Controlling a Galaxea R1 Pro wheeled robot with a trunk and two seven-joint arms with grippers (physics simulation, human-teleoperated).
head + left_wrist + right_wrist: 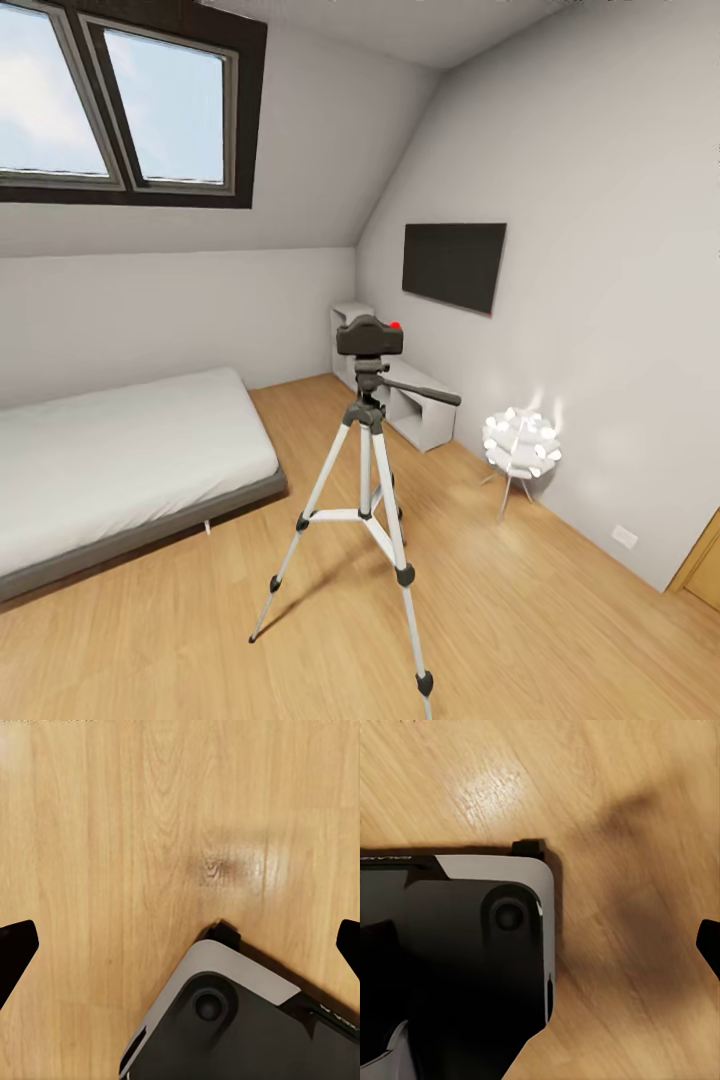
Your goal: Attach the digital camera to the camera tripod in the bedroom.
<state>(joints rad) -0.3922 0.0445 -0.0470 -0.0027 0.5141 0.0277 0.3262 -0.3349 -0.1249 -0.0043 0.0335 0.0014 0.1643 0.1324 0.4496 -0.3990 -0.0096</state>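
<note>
Bedroom (560, 150) seen in head view: white walls, sloped ceiling, skylights (120, 100) upper left, low bed (120, 470) at left, black TV (453, 264) right of centre. Camera tripod (365, 500) stands upright at frame centre on wood floor (560, 640), long axis vertical, pan handle pointing right. Digital camera (369, 336) sits on its head, long axis horizontal; facing direction unclear. Left gripper (180, 945): dark fingertips at both frame edges, spread wide, holding nothing. Right gripper (540, 967): spread wide, holding nothing. No legible writing.
</note>
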